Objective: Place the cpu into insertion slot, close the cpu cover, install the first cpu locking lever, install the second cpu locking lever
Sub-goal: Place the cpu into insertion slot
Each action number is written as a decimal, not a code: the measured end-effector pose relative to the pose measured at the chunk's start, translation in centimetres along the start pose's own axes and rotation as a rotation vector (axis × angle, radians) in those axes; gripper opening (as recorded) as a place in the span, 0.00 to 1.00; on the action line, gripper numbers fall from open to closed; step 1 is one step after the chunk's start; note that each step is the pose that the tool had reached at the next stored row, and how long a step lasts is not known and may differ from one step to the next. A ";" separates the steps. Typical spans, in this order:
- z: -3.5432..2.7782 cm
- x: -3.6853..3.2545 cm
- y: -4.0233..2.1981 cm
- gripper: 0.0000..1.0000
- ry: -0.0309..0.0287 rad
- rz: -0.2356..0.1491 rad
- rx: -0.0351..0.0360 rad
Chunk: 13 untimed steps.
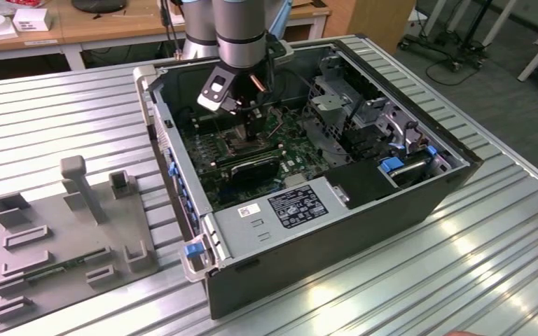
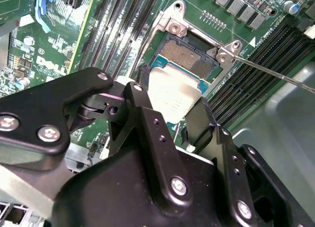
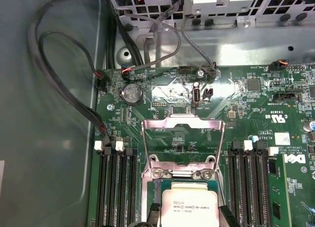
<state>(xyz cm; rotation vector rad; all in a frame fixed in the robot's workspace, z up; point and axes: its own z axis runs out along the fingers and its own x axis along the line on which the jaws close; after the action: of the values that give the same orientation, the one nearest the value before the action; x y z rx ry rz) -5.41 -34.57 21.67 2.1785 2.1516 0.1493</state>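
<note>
The cpu (image 2: pixel 172 91) is a small square chip with a pale grey metal face. My gripper (image 2: pixel 170 103) is shut on it, one black finger (image 2: pixel 142 96) on each of two opposite edges. It hangs just over the insertion slot (image 2: pixel 189 57), whose dark pin field and silvery rim show beyond the chip. In the first wrist view the cpu (image 3: pixel 189 202) sits below the cpu cover (image 3: pixel 183 138), a silvery window frame swung open. A thin wire locking lever (image 2: pixel 275 72) sticks out beside the slot. In the exterior view the gripper (image 1: pixel 243 140) reaches down into the open computer case (image 1: pixel 344 231).
Long black memory slots (image 3: pixel 115 182) flank the socket on both sides. Dark cables (image 3: pixel 64 64) loop along the case wall. A metal drive cage (image 1: pixel 353 112) stands inside the case. A grey fixture plate (image 1: pixel 64 238) lies on the slatted table at the exterior view's left.
</note>
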 end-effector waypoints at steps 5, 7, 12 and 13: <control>0.18 -0.01 -0.09 0.54 -0.0002 0.001 0.0000; 0.25 -0.01 -0.20 0.54 -0.0002 0.002 0.0000; 0.65 -0.02 -0.42 0.54 -0.0001 0.001 0.0000; 0.77 -0.02 -0.45 0.54 -0.0001 0.002 -0.0001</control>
<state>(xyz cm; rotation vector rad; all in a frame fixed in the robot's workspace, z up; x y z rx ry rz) -5.77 -34.57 20.85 2.1801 2.1498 0.1494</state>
